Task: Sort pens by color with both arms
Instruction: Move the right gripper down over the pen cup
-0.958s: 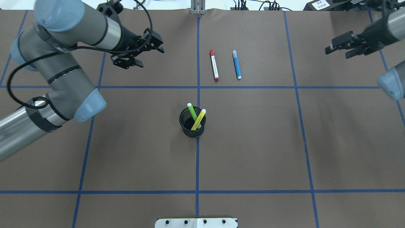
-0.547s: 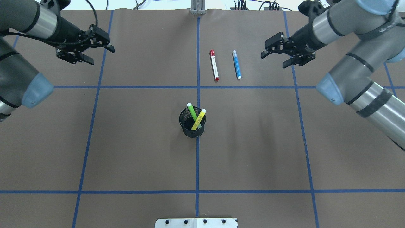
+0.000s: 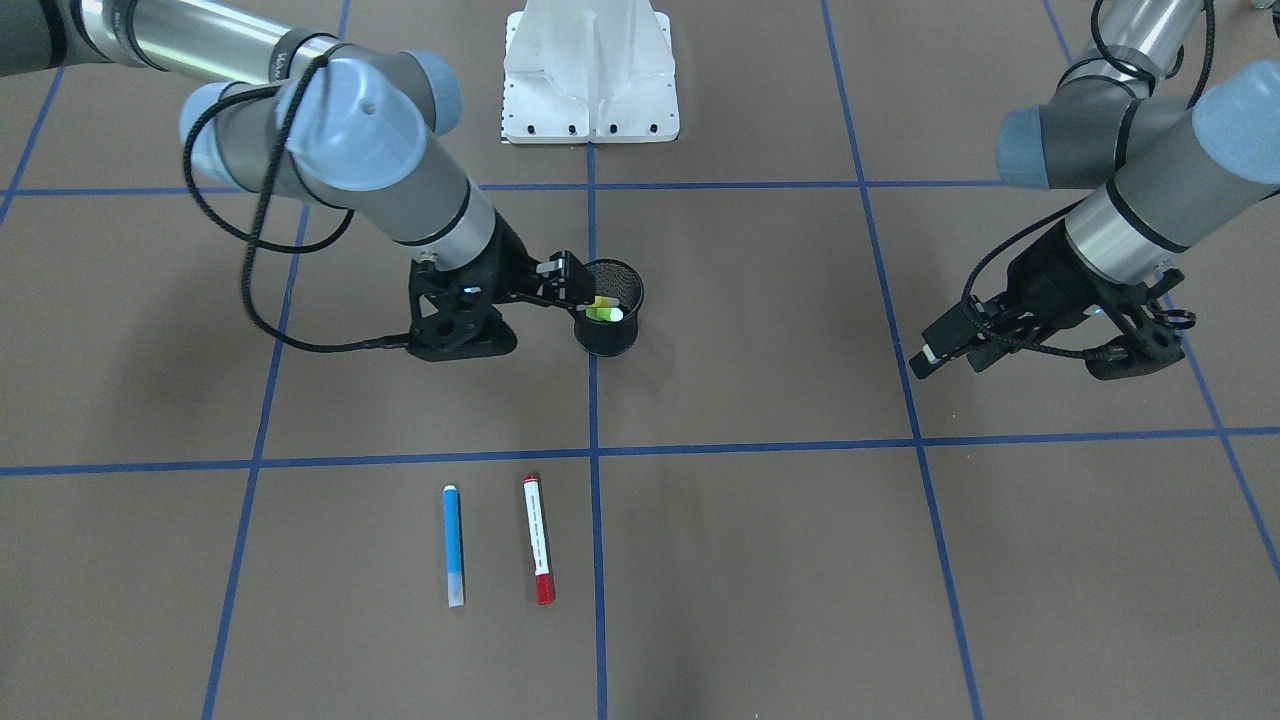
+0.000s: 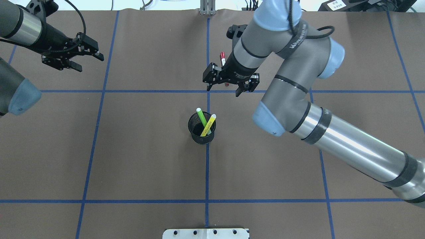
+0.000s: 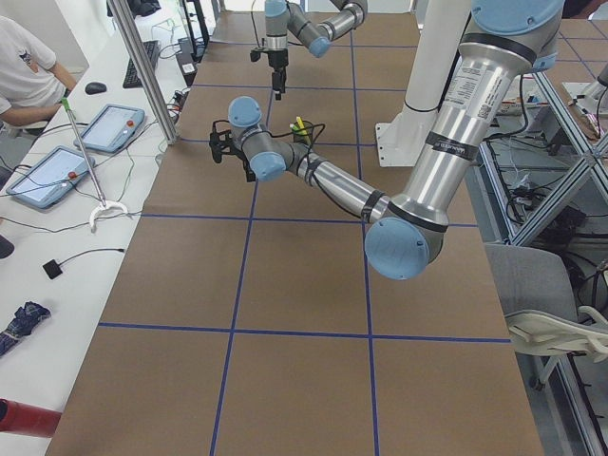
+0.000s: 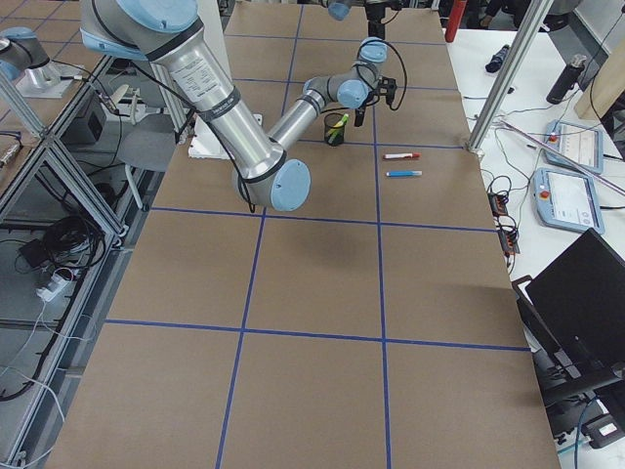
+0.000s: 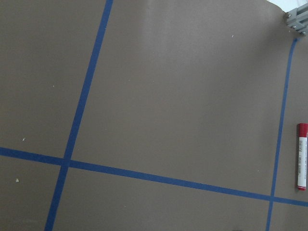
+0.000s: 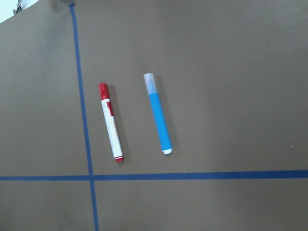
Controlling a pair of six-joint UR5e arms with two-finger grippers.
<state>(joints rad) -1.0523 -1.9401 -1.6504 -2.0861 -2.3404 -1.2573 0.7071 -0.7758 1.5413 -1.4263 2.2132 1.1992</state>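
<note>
Inside mesh cup point(image 4: 198, 137): green pen point(image 4: 201, 117), yellow pen point(image 4: 209, 124); right hand point(image 4: 223, 90) near.

No text fully readable anywhere.
- White pen with red cap point(image 8: 111, 126): fine dark print along barrel, too small to read.
- Yellow pen point(image 4: 207, 126) in mesh cup point(image 4: 201, 137): dark lettering along barrel, illegible.
- Right arm point(image 4: 298, 83): pale lettering on black band near wrist, blurred. Printed label strip on upper tube in right side view, unreadable.
- Left arm point(image 5: 456, 123): similar label strip on tube, unreadable.
- White sticker point(image 4: 335, 5) on black box at table's far edge: dark marks, illegible.
</note>
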